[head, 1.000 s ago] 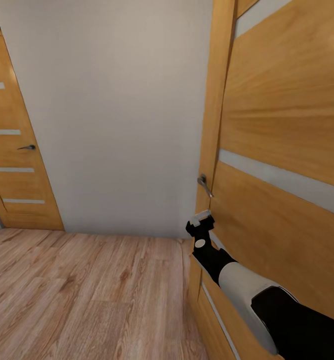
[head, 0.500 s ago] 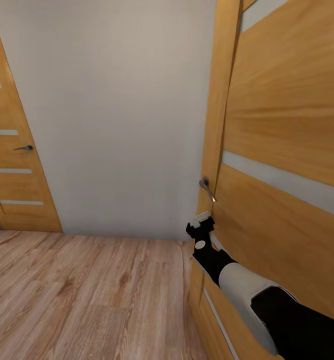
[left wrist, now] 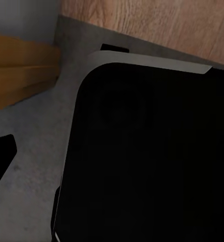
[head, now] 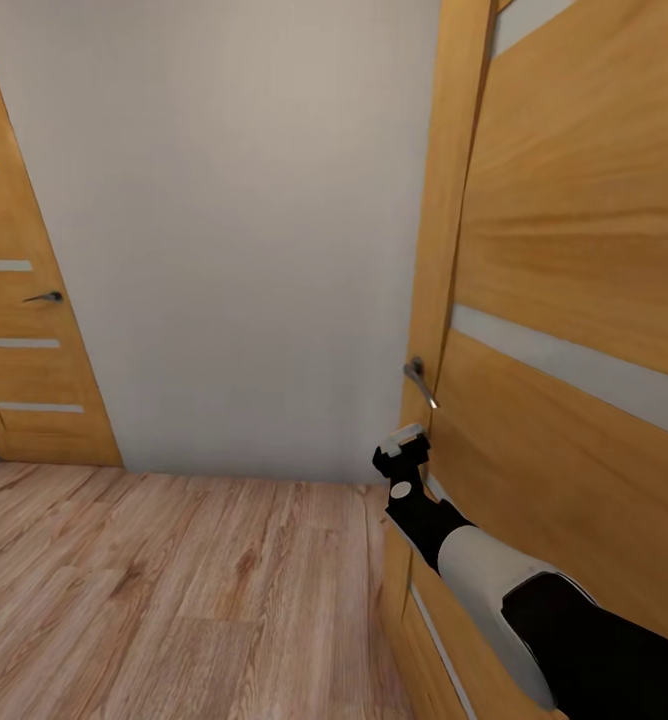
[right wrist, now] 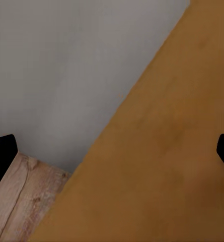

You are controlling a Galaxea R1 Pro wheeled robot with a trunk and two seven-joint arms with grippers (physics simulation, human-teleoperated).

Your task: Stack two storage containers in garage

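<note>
— Right gripper (head: 410,447): where is it against that door?

— Just beside the near wooden door's (head: 574,250) edge, below the lever handle (head: 421,381). Its fingertips (right wrist: 2,151) stand well apart, holding nothing. The door edge runs upright; the right arm is nearer.

— Left gripper?

— Cannot tell; a dark body (left wrist: 152,161) blocks its camera.

— And the containers?

— Nowhere here, so their heading is unknown. Wood-plank floor (head: 174,600), grey wall, second door (head: 24,300) far left.

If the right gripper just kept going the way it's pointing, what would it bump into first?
Most likely the wooden door: the right gripper is close against its face, just below the handle, fingers spread. How much gap remains is unclear.
</note>
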